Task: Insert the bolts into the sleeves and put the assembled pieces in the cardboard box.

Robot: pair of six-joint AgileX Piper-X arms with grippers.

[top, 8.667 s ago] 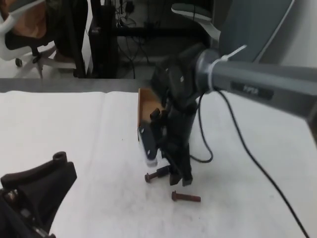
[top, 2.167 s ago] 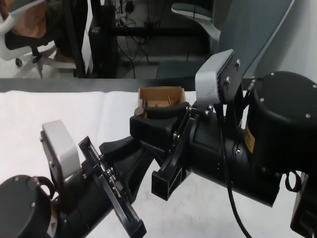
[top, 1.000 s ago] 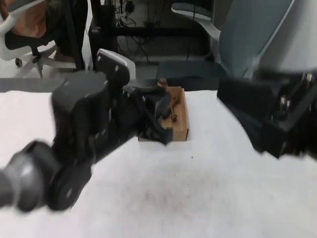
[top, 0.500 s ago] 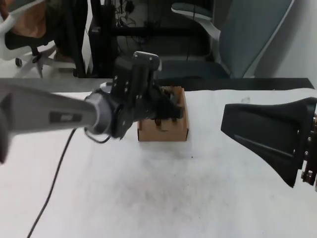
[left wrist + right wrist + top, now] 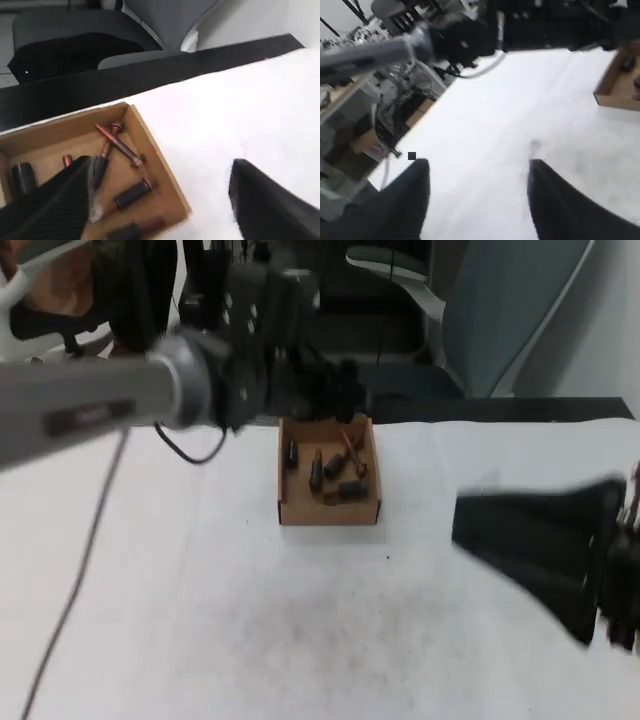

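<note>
While the left gripper hangs open and empty near the small brown cardboard box, copper-coloured bolts in dark cylindrical sleeves lie inside it: stiff, smooth, likely rollers, best pinched across the sleeve; right gripper, well apart, gapes empty too.
</note>
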